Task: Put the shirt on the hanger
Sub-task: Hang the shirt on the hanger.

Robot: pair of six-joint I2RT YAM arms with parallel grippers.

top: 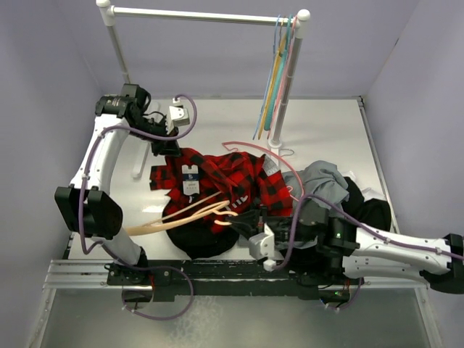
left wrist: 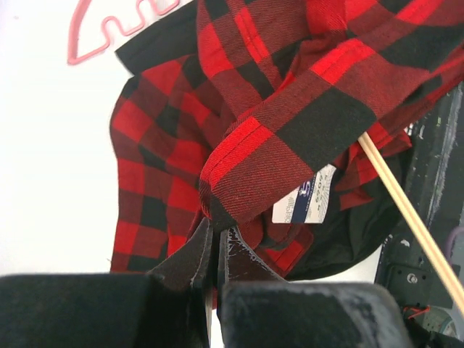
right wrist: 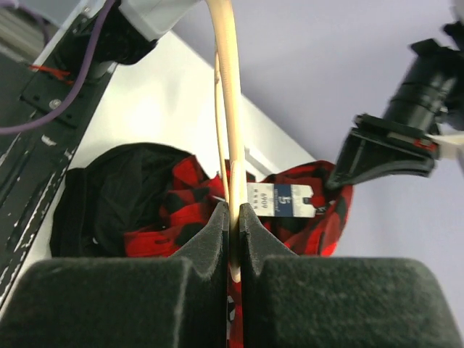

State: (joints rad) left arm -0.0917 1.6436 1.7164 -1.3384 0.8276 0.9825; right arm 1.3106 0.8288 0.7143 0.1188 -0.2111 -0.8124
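Observation:
The red-and-black plaid shirt [top: 225, 174] lies bunched in the middle of the table, with a white tag [top: 191, 181] showing. My left gripper [top: 167, 147] is shut on a fold of the shirt's edge [left wrist: 239, 163] at its far left; the fingertips [left wrist: 197, 243] pinch the cloth. My right gripper [top: 241, 219] is shut on the pale tan hanger [top: 177, 219], which sticks out to the left over the shirt's near edge. In the right wrist view the hanger [right wrist: 228, 109] runs up from between the closed fingers [right wrist: 214, 232], with the shirt [right wrist: 326, 210] behind. A hanger bar [left wrist: 406, 214] shows in the left wrist view.
A pink wavy hanger [top: 255, 148] lies beyond the shirt; it also shows in the left wrist view [left wrist: 109, 32]. A grey garment [top: 324, 180] and a black garment [top: 370, 210] lie at right. More black cloth [top: 203, 241] lies under the shirt. A rack [top: 203, 14] holds several hangers [top: 277, 72].

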